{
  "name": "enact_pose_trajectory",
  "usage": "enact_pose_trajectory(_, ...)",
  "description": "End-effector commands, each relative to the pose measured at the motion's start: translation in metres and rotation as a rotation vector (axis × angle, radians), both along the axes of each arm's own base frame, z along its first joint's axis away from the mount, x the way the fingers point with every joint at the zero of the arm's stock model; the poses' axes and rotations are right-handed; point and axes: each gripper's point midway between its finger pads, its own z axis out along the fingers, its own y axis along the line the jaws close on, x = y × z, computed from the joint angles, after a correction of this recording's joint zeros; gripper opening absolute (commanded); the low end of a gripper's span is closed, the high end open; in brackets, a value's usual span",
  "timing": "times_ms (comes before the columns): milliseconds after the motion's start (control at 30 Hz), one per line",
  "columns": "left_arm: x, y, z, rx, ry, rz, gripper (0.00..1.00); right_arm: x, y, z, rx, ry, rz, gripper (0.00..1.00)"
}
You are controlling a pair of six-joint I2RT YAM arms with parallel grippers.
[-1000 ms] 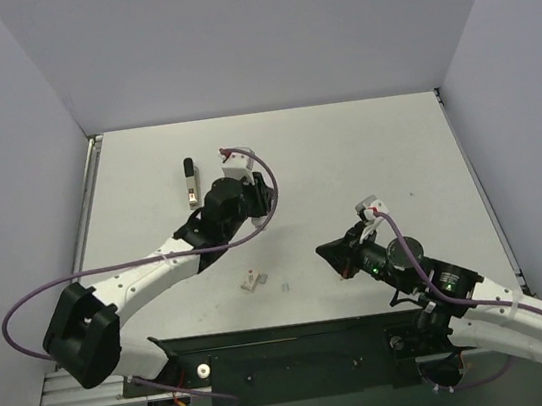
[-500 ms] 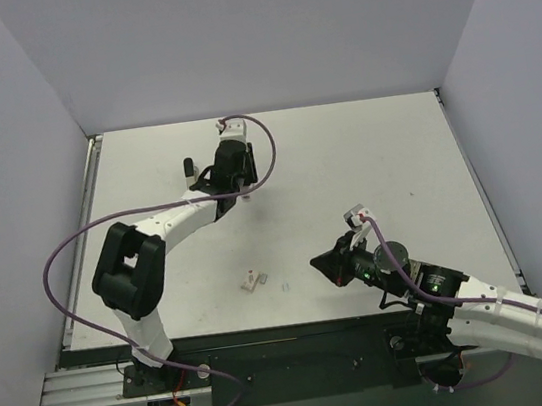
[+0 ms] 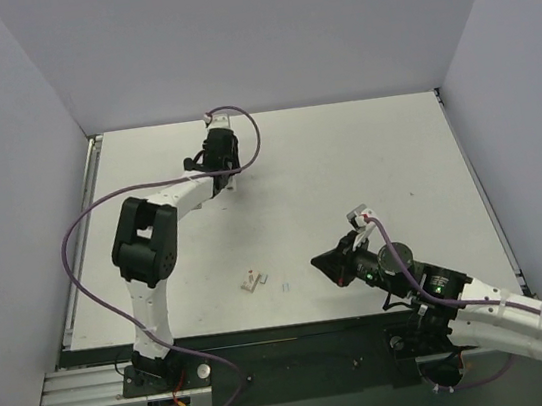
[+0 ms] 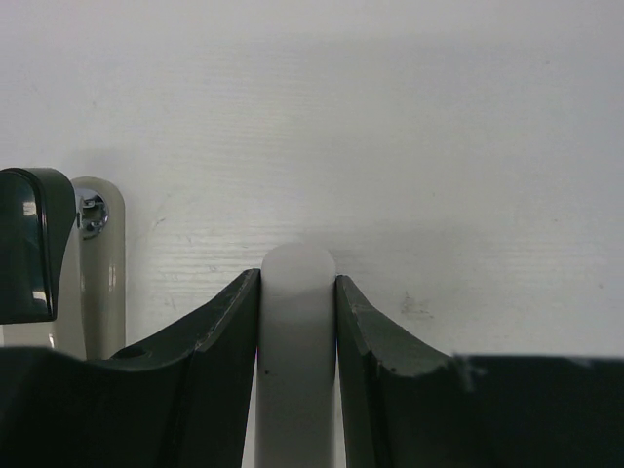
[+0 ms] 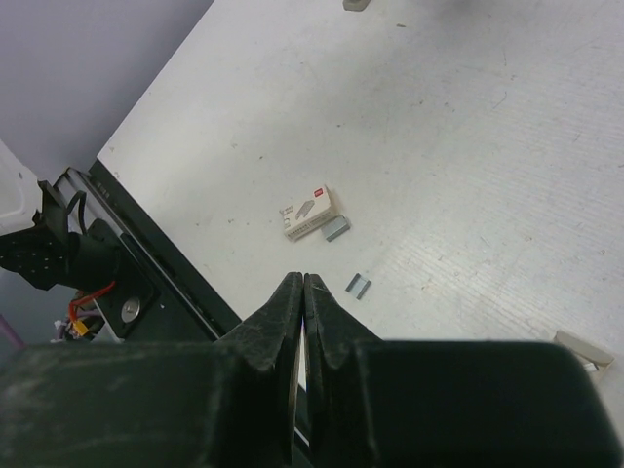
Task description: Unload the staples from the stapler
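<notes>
The stapler [image 4: 39,249] lies at the back left of the table, with a black top and a grey side carrying a metal rivet; from above only its black end [image 3: 189,164] shows beside my left arm. My left gripper [image 4: 297,283] is shut on a pale rounded bar [image 4: 297,370] just right of the stapler; I cannot tell whether the bar belongs to it. From overhead the left gripper [image 3: 215,165] is low over the table. Two short strips of staples [image 5: 358,286] lie by a small staple box [image 5: 310,213]. My right gripper [image 5: 303,281] hovers shut and empty near them.
The staple box [image 3: 253,280] and a loose strip [image 3: 285,287] sit near the table's front edge, left of the right gripper [image 3: 317,260]. The black base rail [image 3: 291,347] runs along the near side. Grey walls close in the left, back and right sides.
My left arm has stretched out toward the back left, carrying its gripper farther back beside the stapler. The right arm has barely moved. Both grips are unchanged.
</notes>
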Motion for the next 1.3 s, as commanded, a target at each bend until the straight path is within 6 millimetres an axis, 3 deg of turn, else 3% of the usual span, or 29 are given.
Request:
enact_pose_trajectory(0,0.021,0.016,-0.005,0.013,0.039,0.038,0.00,0.000,0.002,0.004,0.019,-0.027,0.014,0.00)
enact_pose_trajectory(33,0.022,0.022,-0.026,0.025,0.085,0.046,0.00,-0.001,0.003,0.003,0.015,-0.024,0.017,0.00)
enact_pose_trajectory(100,0.029,0.025,-0.044,0.026,0.150,0.057,0.00,-0.001,0.004,0.001,0.011,-0.019,0.019,0.00)
enact_pose_trajectory(233,0.014,0.029,-0.099,0.019,0.346,0.063,0.00,-0.001,0.006,-0.001,0.012,-0.013,0.025,0.00)
enact_pose_trajectory(333,0.015,0.029,-0.097,-0.019,0.329,0.057,0.00,-0.001,0.007,-0.001,0.015,-0.012,0.027,0.00)
enact_pose_trajectory(567,0.002,0.031,-0.113,-0.032,0.406,0.048,0.00,-0.002,0.007,0.001,0.014,-0.013,0.031,0.00)
enact_pose_trajectory(833,-0.005,0.031,-0.108,-0.048,0.414,0.057,0.00,-0.003,0.006,0.002,0.009,-0.001,0.029,0.00)
enact_pose_trajectory(1033,-0.009,0.032,-0.103,-0.055,0.406,0.051,0.29,-0.004,0.003,0.005,0.015,0.006,0.021,0.11)
enact_pose_trajectory(1267,-0.012,0.035,-0.096,-0.043,0.391,0.055,0.46,-0.006,0.001,0.006,0.019,0.025,0.018,0.22)
